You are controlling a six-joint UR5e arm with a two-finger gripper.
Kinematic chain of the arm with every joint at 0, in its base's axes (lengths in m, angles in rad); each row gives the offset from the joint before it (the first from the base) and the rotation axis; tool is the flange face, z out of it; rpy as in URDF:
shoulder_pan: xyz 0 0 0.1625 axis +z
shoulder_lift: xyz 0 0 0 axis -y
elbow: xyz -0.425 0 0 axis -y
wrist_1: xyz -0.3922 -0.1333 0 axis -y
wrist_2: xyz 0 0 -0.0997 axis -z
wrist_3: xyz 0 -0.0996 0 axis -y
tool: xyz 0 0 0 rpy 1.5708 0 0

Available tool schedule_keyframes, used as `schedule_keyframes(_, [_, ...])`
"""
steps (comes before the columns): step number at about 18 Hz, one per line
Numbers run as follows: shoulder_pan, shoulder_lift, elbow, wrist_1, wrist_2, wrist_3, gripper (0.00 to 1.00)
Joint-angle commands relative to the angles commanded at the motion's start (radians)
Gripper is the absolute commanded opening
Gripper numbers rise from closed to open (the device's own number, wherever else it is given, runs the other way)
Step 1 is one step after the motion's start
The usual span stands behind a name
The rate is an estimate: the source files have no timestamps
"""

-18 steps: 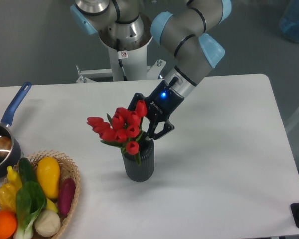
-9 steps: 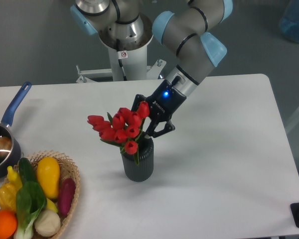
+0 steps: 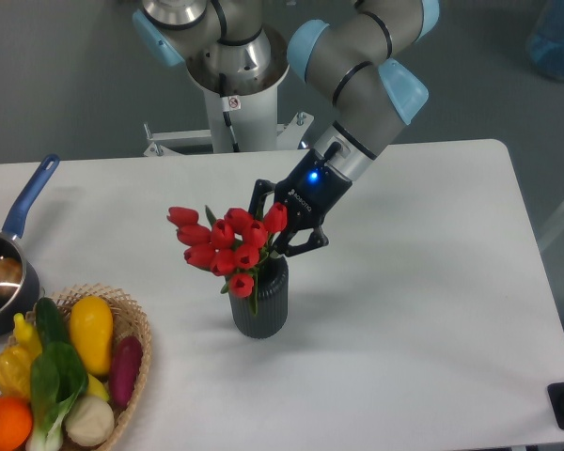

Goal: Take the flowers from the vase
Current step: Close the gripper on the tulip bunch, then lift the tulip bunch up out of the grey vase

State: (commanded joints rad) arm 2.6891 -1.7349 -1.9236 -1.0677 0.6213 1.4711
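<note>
White worktop (image 3: 432, 282) is lying under me; my fingers (image 3: 280, 242) are clamping the flowers (image 3: 227, 246) mid-frame, and the vase (image 3: 259, 303) risks tipping if stems are snagging.

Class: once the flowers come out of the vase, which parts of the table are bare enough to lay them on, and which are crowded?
Bare: right of the vase and along the front edge. Crowded: the left, with the basket and saucepan.

A dark saucepan (image 3: 0, 282) with a blue handle is sitting at the left edge; a wicker basket (image 3: 136, 329) of colourful produce is occupying the lower left corner of the white table (image 3: 432, 310).
</note>
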Motion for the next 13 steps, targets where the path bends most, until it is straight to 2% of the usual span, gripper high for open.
schedule_keyframes(3, [0.000,0.003,0.000,0.000,0.000,0.002,0.27])
schedule_keyframes(13, [0.018,0.009,0.002,0.002,-0.054,0.003,0.28])
